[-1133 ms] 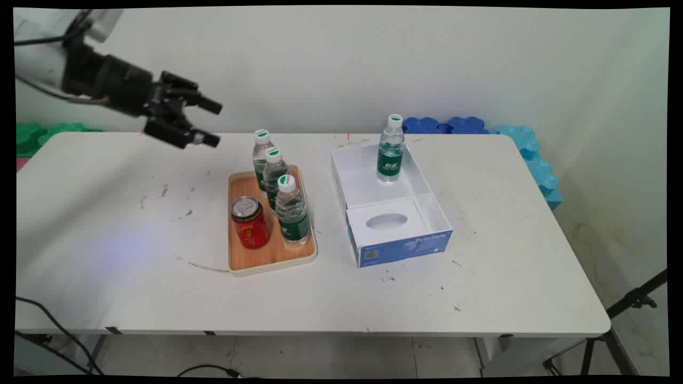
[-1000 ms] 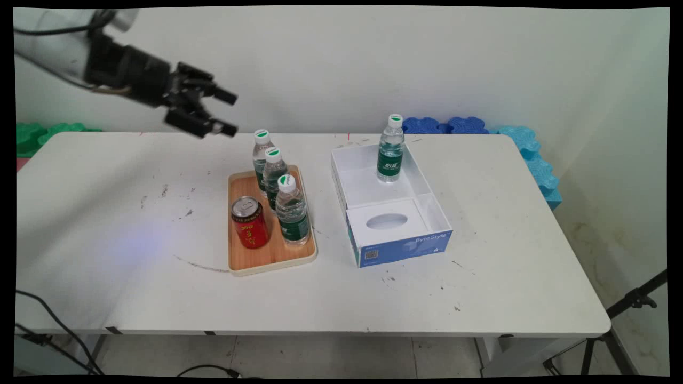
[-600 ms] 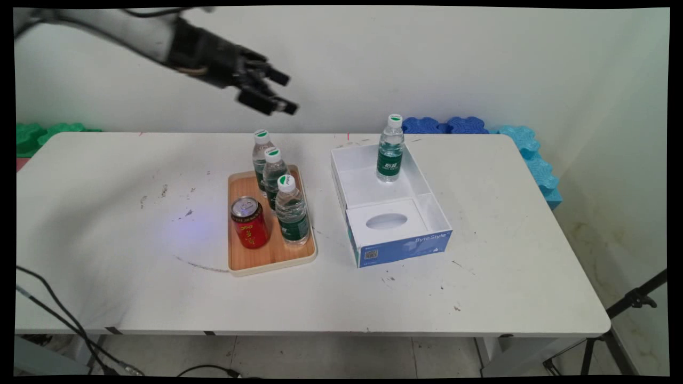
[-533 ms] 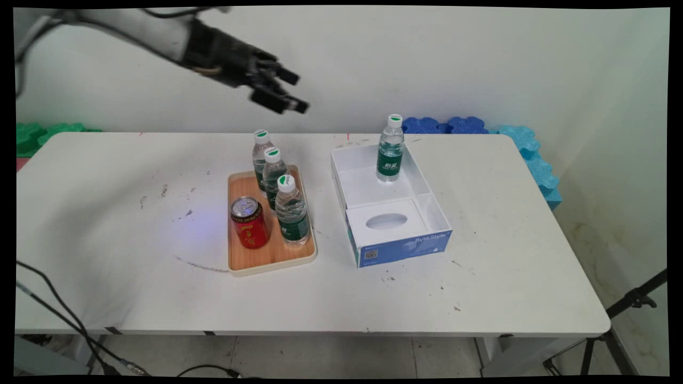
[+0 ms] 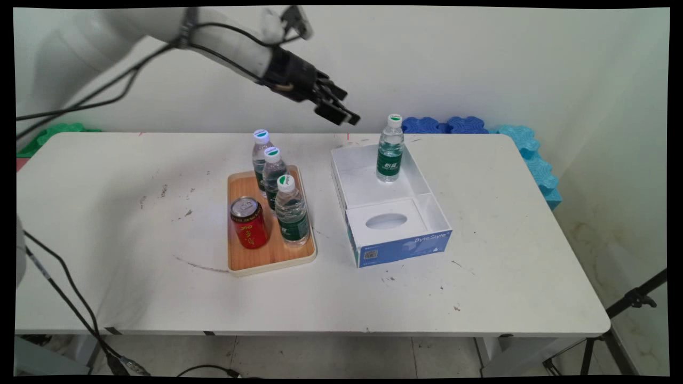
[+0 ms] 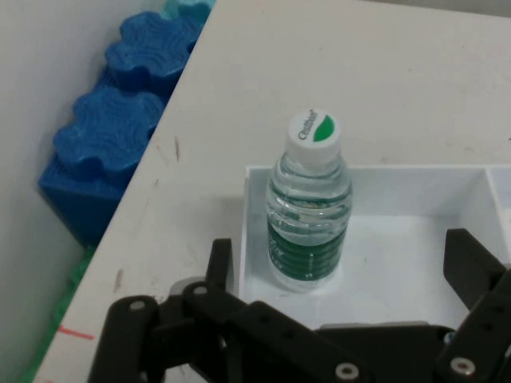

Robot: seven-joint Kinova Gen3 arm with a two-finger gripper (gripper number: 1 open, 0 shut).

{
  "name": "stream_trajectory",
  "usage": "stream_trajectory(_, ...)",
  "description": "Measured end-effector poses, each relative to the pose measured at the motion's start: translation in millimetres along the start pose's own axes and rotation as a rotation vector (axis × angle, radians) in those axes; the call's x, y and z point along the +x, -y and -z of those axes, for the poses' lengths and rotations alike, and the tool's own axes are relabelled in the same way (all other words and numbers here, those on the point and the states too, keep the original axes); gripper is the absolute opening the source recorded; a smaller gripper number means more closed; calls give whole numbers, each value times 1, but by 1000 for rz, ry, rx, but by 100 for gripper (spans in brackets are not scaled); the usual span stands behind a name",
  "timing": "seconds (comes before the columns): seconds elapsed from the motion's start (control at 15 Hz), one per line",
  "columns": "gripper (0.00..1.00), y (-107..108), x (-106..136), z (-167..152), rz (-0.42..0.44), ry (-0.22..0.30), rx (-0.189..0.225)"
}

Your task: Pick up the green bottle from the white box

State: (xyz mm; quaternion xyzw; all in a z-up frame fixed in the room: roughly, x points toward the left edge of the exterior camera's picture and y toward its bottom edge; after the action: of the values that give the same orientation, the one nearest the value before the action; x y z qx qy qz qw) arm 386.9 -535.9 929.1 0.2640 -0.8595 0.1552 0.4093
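Observation:
My black gripper [image 5: 349, 108] hangs open and empty in the air above the table's far edge, just left of a water bottle [image 5: 390, 149] with a green label and white cap. That bottle stands upright in the far compartment of a white open box [image 5: 368, 189] with a blue front. In the hand view the bottle [image 6: 310, 203] stands ahead, between the open gripper's [image 6: 341, 243] fingers but beyond them, inside the box [image 6: 383, 263]. Nothing touches the bottle.
A wooden tray [image 5: 267, 256] left of the box carries three upright water bottles [image 5: 291, 210] and a red can [image 5: 248, 222]. Blue foam blocks [image 5: 448, 125] line the far right edge, green ones [image 5: 53, 130] the far left. A tripod [image 5: 629, 304] stands at the lower right.
The gripper has travelled from the far left, over the tray's bottles, to the right and come down a little beside the bottle in the box. It stayed open. Nothing on the table moved.

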Motion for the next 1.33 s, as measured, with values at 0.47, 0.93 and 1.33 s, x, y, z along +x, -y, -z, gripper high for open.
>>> stream_trajectory(0.47, 100, 14, -13, -86, 65, 20, -23)
stream_trajectory(0.93, 100, 16, -25, -138, 147, 29, -67)
stream_trajectory(1.33, 100, 17, -35, -160, 141, 31, -78)
